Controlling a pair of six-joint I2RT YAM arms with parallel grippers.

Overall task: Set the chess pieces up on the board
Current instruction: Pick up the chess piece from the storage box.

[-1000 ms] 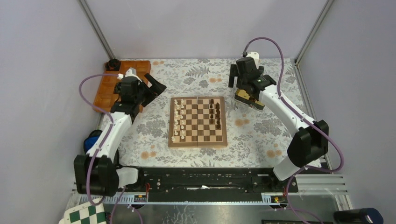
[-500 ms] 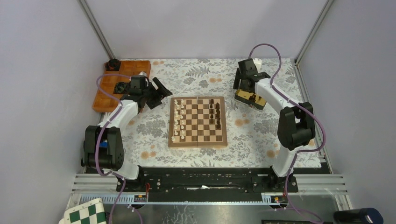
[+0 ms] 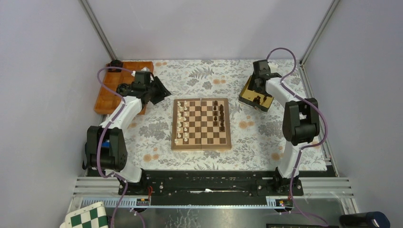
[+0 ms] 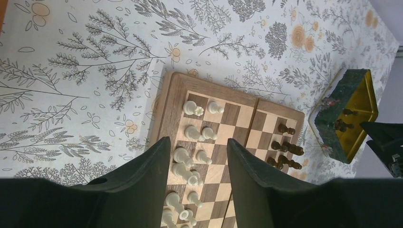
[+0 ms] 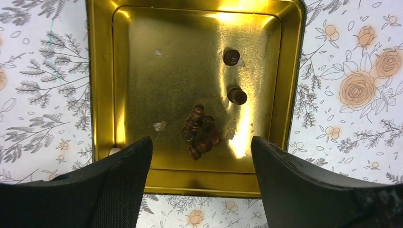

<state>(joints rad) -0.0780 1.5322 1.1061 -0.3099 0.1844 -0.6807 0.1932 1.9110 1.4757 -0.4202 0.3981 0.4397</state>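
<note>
The board lies mid-table. Cream chess pieces fill its two left columns, and a few dark ones stand on its right side. More dark pieces lie heaped in a gold tin, with two standing apart. My right gripper hangs open above the tin's near rim, holding nothing. My left gripper hovers off the board's back-left corner. In the left wrist view this gripper is open and empty, and the cream pieces show between its fingers.
An orange tray with a black ring item sits at the back left, close behind the left arm. The gold tin sits right of the board. A green-and-white checkered board lies below the arm bases.
The left arm has lowered a little and its jaws have narrowed. The right arm has drawn in, its gripper shifting right and down over the tin.
</note>
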